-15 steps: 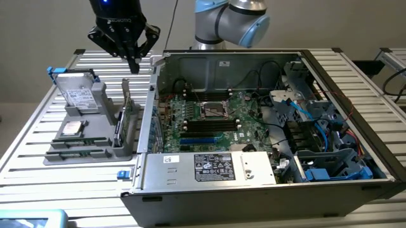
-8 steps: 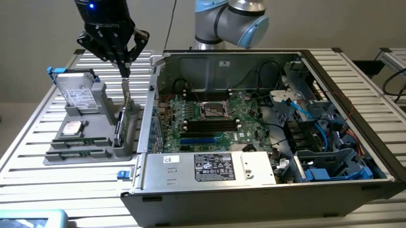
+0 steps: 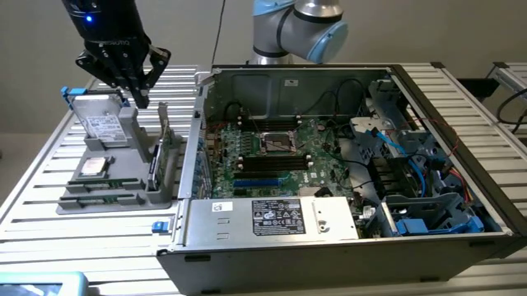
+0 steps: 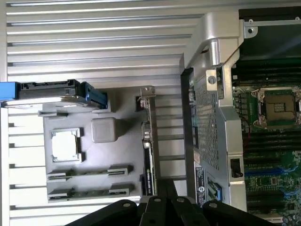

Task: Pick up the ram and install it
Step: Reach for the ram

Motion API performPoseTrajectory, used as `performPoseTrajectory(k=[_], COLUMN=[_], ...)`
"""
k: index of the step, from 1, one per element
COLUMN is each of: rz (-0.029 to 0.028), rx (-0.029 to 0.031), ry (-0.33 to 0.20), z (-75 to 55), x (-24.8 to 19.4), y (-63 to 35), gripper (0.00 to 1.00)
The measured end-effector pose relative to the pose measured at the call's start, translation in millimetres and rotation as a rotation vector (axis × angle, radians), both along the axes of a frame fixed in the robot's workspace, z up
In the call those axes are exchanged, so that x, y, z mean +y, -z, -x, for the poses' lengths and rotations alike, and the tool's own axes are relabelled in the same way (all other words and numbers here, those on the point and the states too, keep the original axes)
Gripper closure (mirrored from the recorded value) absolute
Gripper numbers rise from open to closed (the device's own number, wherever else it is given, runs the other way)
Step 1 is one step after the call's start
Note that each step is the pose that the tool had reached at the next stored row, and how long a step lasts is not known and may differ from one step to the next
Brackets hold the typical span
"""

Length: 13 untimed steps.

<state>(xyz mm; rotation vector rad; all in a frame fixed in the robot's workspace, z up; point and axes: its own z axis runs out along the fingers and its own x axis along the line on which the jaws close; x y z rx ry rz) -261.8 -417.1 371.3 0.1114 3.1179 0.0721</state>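
On the exterior view's left, your grey parts holder (image 3: 128,163) carries a silver hard drive (image 3: 103,123) standing upright and a processor chip (image 3: 95,165) lying flat. The ram (image 3: 103,183) lies in a slot toward the camera, with a second stick (image 3: 99,200) just beside it. Your gripper (image 3: 138,97) hangs over the holder near the hard drive's top, clenched on nothing and well apart from the ram. A green expansion card (image 3: 165,139) stands on edge beside them. Further right sits the open computer case (image 3: 329,259), its motherboard (image 3: 272,154) exposed.
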Motion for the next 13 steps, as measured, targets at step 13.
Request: performPoseTrajectory(k=[13], rz=[0.0], rx=[0.008], ry=[0.0], z=[37.9], x=[-12.7], y=[22.5], gripper=[0.89])
